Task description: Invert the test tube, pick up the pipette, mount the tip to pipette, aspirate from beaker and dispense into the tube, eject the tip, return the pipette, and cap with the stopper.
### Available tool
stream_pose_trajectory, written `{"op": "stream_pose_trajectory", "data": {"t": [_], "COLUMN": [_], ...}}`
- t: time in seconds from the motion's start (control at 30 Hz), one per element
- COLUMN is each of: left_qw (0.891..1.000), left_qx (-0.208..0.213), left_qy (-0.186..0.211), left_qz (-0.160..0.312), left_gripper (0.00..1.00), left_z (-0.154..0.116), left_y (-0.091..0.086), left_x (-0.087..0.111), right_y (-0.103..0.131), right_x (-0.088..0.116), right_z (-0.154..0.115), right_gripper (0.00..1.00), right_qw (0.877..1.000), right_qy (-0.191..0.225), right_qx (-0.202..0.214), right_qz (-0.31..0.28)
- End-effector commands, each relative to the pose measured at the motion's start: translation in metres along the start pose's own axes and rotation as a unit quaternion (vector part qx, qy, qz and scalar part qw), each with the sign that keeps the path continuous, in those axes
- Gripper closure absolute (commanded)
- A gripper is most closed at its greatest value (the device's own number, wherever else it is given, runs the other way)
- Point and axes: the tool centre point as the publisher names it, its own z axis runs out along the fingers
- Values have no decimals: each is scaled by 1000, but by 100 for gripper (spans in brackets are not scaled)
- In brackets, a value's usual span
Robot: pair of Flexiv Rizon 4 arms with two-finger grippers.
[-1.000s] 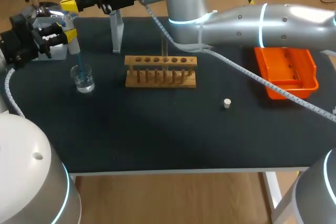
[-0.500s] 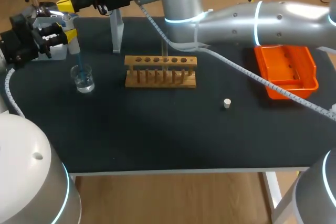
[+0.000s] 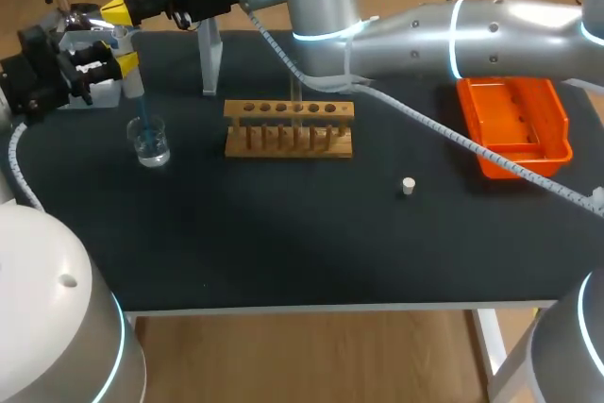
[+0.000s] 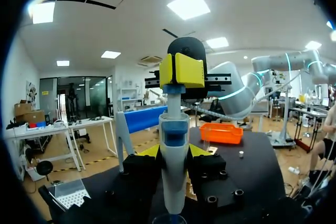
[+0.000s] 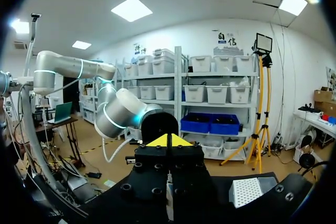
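Right of beaker: rack, stopper, bin | left end effector pinches pipette | right end effector pressed together

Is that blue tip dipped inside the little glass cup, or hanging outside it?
Inside: the pipette points down and its blue tip passes the rim of the glass cup, ending within it.

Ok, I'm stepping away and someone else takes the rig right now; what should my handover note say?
Left gripper: shut on the pipette, its blue tip down in the beaker.
Right gripper: shut, tips against the pipette's top.
A clear tube stands in the rack; stopper loose on the table; orange bin at right.
Done: pipette picked up, tip mounted.
To do: finish aspirating, dispense into the tube, eject tip, return pipette, cap.
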Motion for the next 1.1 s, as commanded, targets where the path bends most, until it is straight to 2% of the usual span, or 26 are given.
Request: {"op": "stream_pose_trajectory", "data": {"t": [0.03,0.9,1.1], "left_qw": [1000,1000,1000], "left_qx": [1,1,1], "left_qy": [-3,-3,-3], "left_qz": [1,1,1], "left_gripper": [100,100,100], "left_z": [1,1,1], "left_y": [-1,-1,-1], "left_x": [1,1,1], "right_y": [-5,-33,-32], "right_x": [-7,-2,-2], "right_z": [1,2,1], "right_gripper": [100,100,100], "right_qw": [1000,1000,1000], "right_qy": [11,10,8], "right_qx": [-1,-3,-2], "right_qz": [0,24,25]}}
